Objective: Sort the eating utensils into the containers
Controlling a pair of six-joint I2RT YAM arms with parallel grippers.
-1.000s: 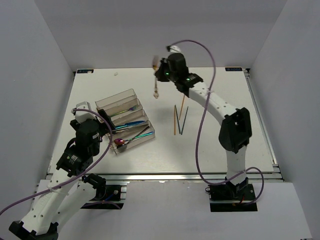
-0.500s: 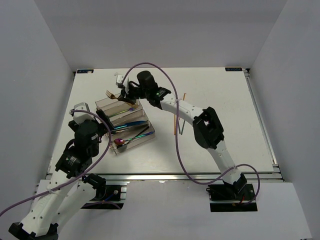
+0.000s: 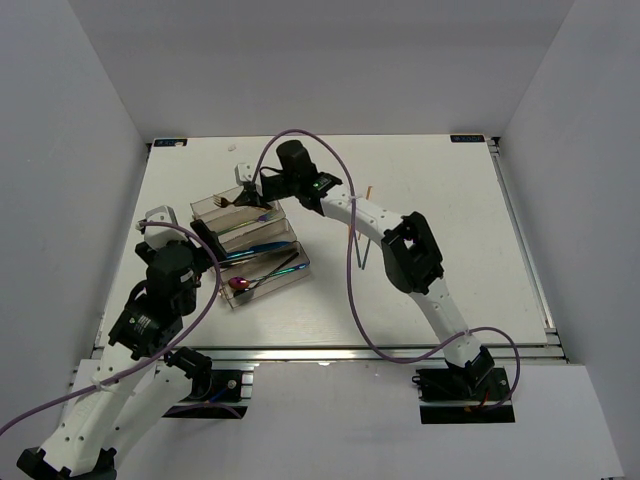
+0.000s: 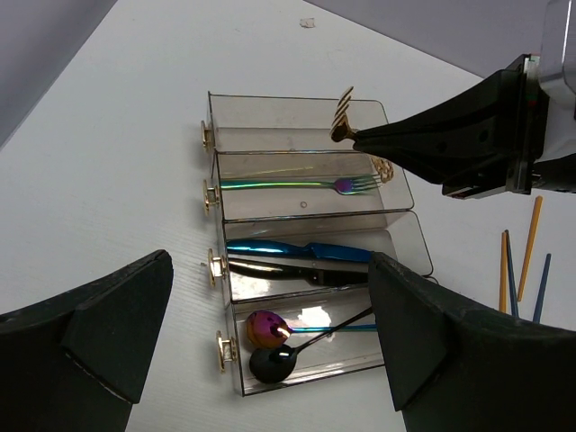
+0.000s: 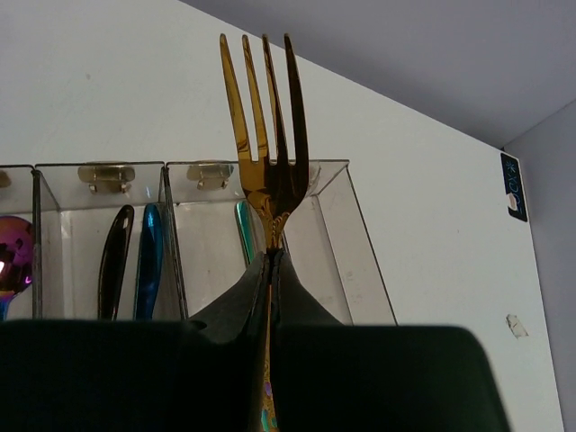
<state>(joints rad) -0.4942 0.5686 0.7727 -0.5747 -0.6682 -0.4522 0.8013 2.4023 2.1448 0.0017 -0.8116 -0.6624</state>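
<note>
The clear organiser tray (image 3: pixel 266 184) lies left of centre. My right gripper (image 3: pixel 247 193) is shut on a gold fork (image 3: pixel 222 201) and holds it tines-out just above the tray's farthest compartment (image 4: pixel 270 135). The right wrist view shows the fork (image 5: pixel 265 135) pinched between the shut fingers (image 5: pixel 273 256). The other compartments hold an iridescent fork (image 4: pixel 297 184), a blue knife (image 4: pixel 297 250), a black knife (image 4: pixel 297 270), and a purple spoon (image 4: pixel 264 328) beside a black spoon (image 4: pixel 273 363). My left gripper (image 4: pixel 268 261) is open and empty, hovering near the tray's left side.
Several chopsticks, orange and blue-black, lie on the table right of the tray (image 3: pixel 355 245), also in the left wrist view (image 4: pixel 517 261). One orange chopstick (image 3: pixel 367 195) lies farther back. White walls enclose the table on three sides.
My right arm swung left from the far centre of the table to over the tray, carrying the gold fork, then lowered it slightly toward the farthest compartment. The left arm barely moved.
</note>
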